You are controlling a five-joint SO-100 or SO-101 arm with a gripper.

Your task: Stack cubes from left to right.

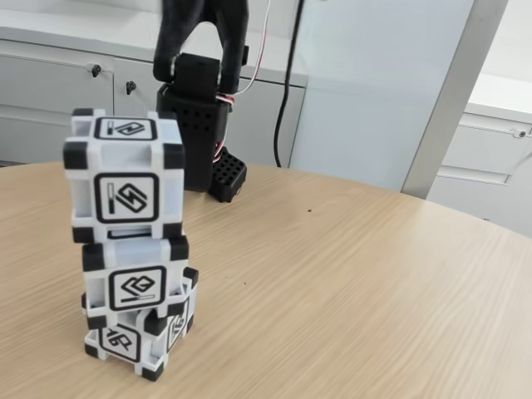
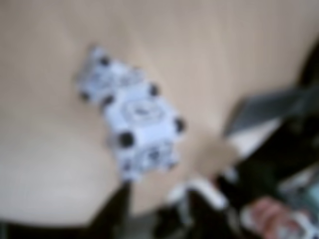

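Three cubes stand in one stack at the near left of the table [image 1: 349,274] in the fixed view. Top cube [image 1: 125,176] sits on the middle cube [image 1: 135,281], which sits on the bottom cube [image 1: 137,339]. The column is not square: the bottom cube is turned relative to the other two, and the top one overhangs slightly to the left. It looks upright but a little shaky, by my reading.

The arm [image 1: 199,108] is back at its base behind the stack, well apart from it, touching none of the cubes. I can't make out the fingers in that view.

The wrist view is badly blurred. I can pick out the stack [image 2: 134,114] from above, on bare wood, with dark shapes at the lower right that may be the arm or clutter beyond the table edge. I cannot tell whether the jaws are apart or together.

My read: stacking looks done, all three cubes are in one pile. The next move calls for nothing near the pile; I'd hold the arm clear and keep any motion slow, since a bump could topple it.
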